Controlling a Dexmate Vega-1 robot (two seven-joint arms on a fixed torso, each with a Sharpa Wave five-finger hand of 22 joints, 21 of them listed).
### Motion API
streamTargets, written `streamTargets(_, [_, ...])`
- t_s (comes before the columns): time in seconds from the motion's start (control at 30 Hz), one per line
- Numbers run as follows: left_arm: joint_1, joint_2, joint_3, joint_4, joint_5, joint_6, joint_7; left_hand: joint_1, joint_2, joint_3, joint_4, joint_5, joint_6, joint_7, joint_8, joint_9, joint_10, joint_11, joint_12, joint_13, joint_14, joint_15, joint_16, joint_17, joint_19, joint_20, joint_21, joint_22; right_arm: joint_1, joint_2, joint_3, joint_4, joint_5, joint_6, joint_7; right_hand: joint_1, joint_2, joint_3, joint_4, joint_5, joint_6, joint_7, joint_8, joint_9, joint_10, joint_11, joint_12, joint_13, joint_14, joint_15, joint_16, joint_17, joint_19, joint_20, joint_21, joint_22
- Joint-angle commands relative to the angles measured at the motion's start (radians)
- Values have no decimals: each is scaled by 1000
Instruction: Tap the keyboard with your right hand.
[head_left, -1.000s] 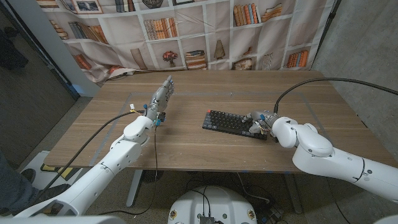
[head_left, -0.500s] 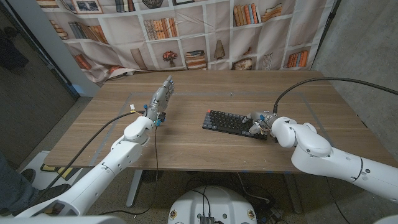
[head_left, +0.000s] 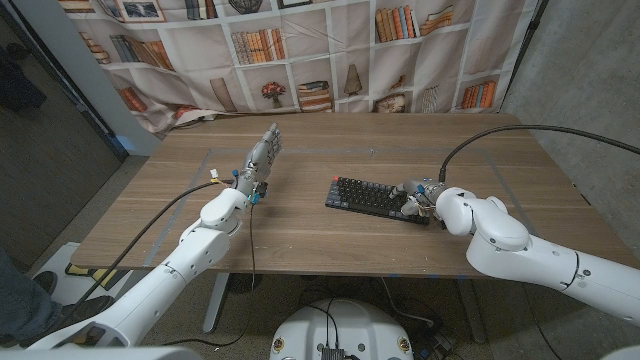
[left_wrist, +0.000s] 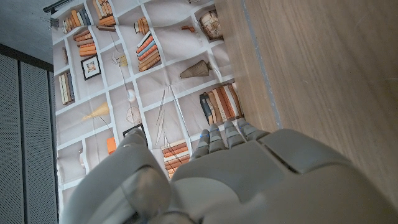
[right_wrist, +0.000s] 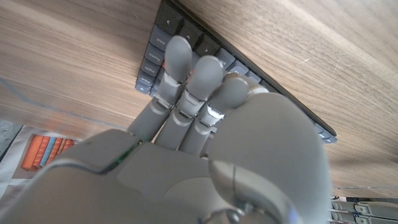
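Keyboard (head_left: 376, 199) work sits on a wooden table (head_left: 330, 245) wide enough that the two arms never crowd each other. Behind its far edge hangs a backdrop printed with bookshelves (head_left: 300, 50). The black keyboard lies a little right of the table's middle, skewed so that its right end angles toward the robot. That puts it on the right arm's side, which suits a tap from that arm.

The left hand (head_left: 259, 160) stands on its edge well to the keyboard's left, fingers extended and close together, pointing toward the backdrop and holding nothing. It looks parked there to keep out of the way. Its own wrist view shows the fingertips (left_wrist: 219, 138) reaching toward the table's far edge.

The right hand (head_left: 414, 196) is over the keyboard's right end. In its wrist view the fingers (right_wrist: 186, 78) stretch forward side by side over the end keys (right_wrist: 163, 37), gripping nothing, a pose fit for pressing down rather than grasping. Whether the fingertips actually touch the keys cannot be told from these pictures. My judgement is that the tap is underway or about to land.
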Motion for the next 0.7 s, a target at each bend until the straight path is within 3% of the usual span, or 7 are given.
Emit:
streamTargets(0.03, [-3,-3,3,13,-5,0,-10,2,2,3,1,-2,9,3,-3,2,5,-3,-1,2,6,1,-3,3,-6,9,-2,3,23,4,-32,3,-17,-19,32,-5,0,10,-1,-5,11,-3,5,2,1,-4,5,1,4,-1,0,1,-5,-5,12,-1])
streamTargets(0.7, [-9,1,1,17,-8,-2,-21,2,3,3,1,-3,11,3,-3,2,5,-4,-2,3,5,2,-3,3,-6,10,-3,3,14,0,-17,-34,-60,-36,10,-5,4,15,-1,-10,16,-12,5,2,1,-4,7,5,-1,-1,0,-7,-12,-5,30,-10])
